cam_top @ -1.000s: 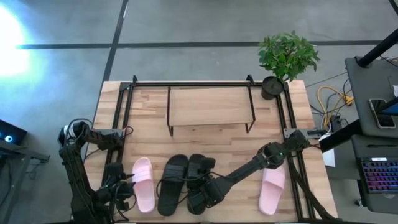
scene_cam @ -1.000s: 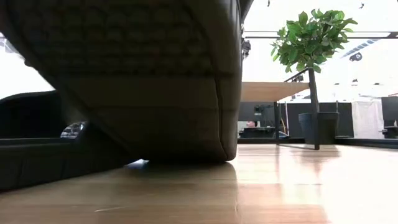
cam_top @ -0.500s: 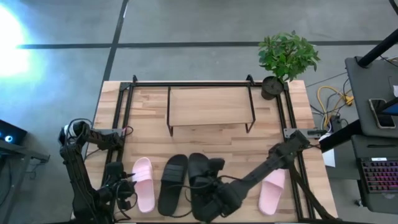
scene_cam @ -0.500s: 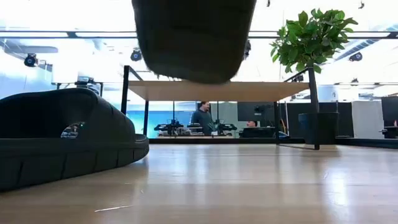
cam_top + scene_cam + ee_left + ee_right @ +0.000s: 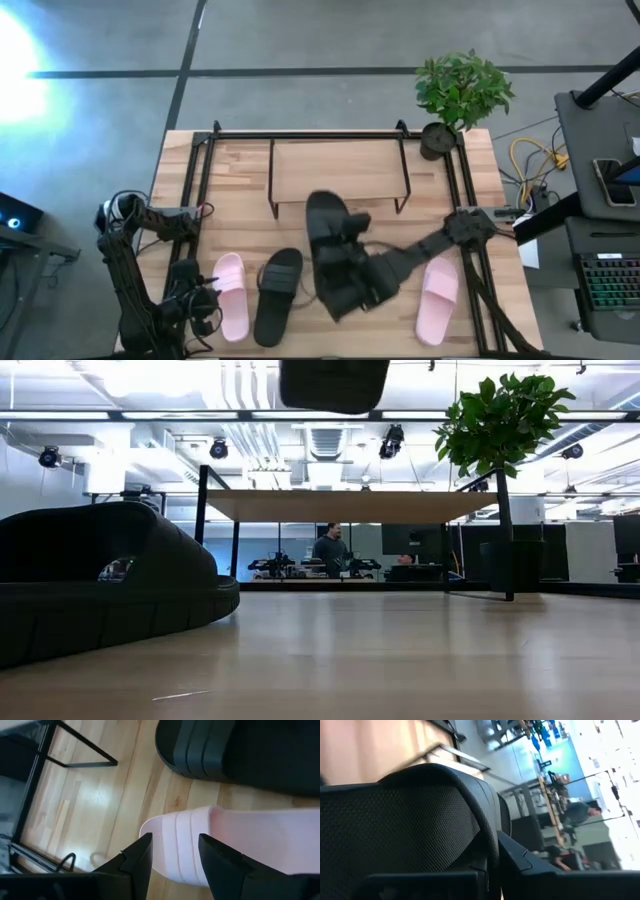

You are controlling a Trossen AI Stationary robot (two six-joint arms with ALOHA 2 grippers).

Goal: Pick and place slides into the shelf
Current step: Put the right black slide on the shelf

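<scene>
Four slides: one black slide (image 5: 330,245) raised off the table, toe toward the shelf (image 5: 338,172) – a low black-framed rack with a light wood top; second black slide (image 5: 276,297) flat between two pink slides (image 5: 232,297) (image 5: 437,297)

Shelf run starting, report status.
Right tool shut on black slide, lifted short of shelf. Left tool open over pink slide. Path to shelf open.
</scene>
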